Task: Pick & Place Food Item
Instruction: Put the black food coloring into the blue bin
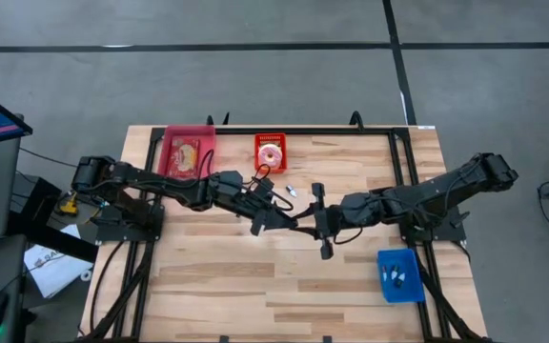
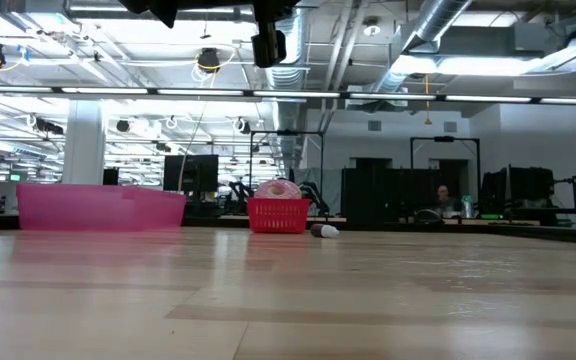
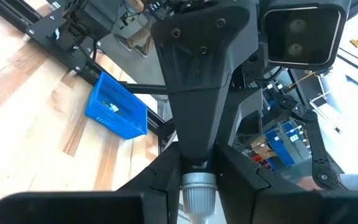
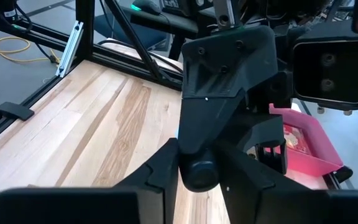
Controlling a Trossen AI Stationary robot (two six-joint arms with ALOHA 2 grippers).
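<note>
The left gripper (image 3: 199,179) clenched the small cylinder (image 3: 197,194) between its fingers, the facing right gripper (image 4: 199,163) closed on its far end; an early left release might drop it.

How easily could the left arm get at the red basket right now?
Probably yes: the red basket sits close to the left hand with only a small white-tipped item between, but that hand is shut on a small cylinder.

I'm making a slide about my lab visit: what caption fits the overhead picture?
Two dark robot arms meet mid-table, with a pink tray, red basket holding a doughnut, and blue bin around them.
</note>
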